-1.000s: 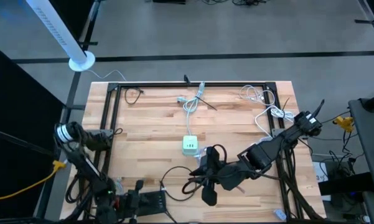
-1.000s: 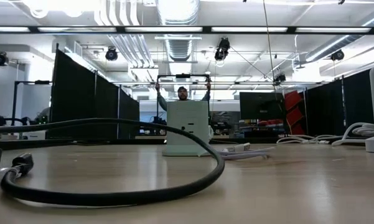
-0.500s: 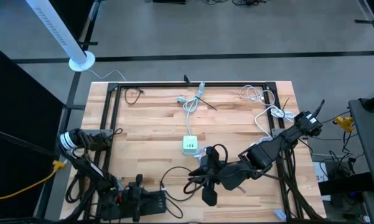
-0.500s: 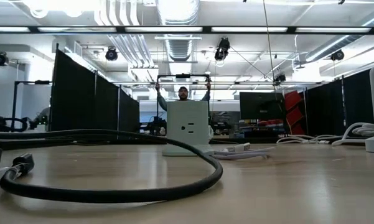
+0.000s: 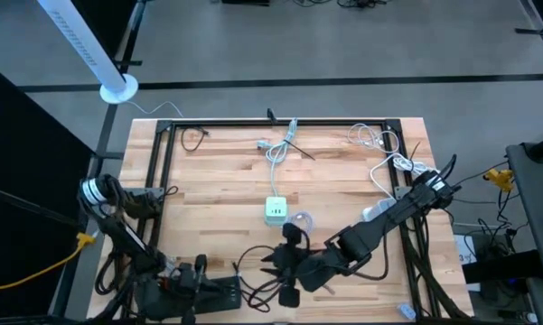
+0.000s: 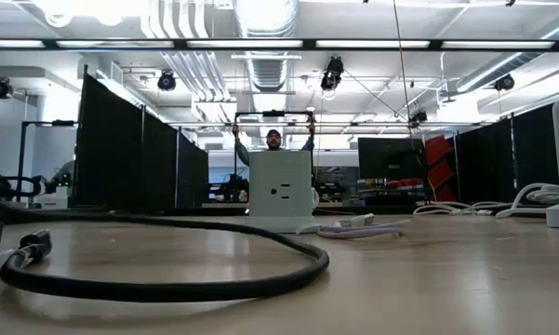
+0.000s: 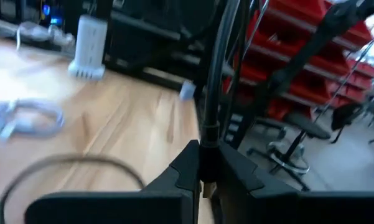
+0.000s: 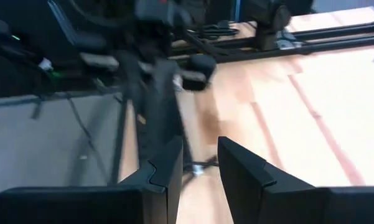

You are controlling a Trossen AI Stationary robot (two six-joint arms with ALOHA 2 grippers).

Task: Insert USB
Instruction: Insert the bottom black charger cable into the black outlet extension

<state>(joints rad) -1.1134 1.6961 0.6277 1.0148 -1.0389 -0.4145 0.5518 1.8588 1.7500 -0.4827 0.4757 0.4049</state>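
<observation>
Your wooden table (image 5: 217,194) carries the pale green charger block (image 5: 276,211) at its centre, well apart from both tools. Your right gripper (image 5: 273,273) hovers near the front edge, fingers apart, empty. Your left gripper (image 7: 202,180), front-left, is pinched together.

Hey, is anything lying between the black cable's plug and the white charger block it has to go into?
Nothing foreign shows. In the low view only the black cable's own loop curves over bare table between the plug and the charger block.
</observation>
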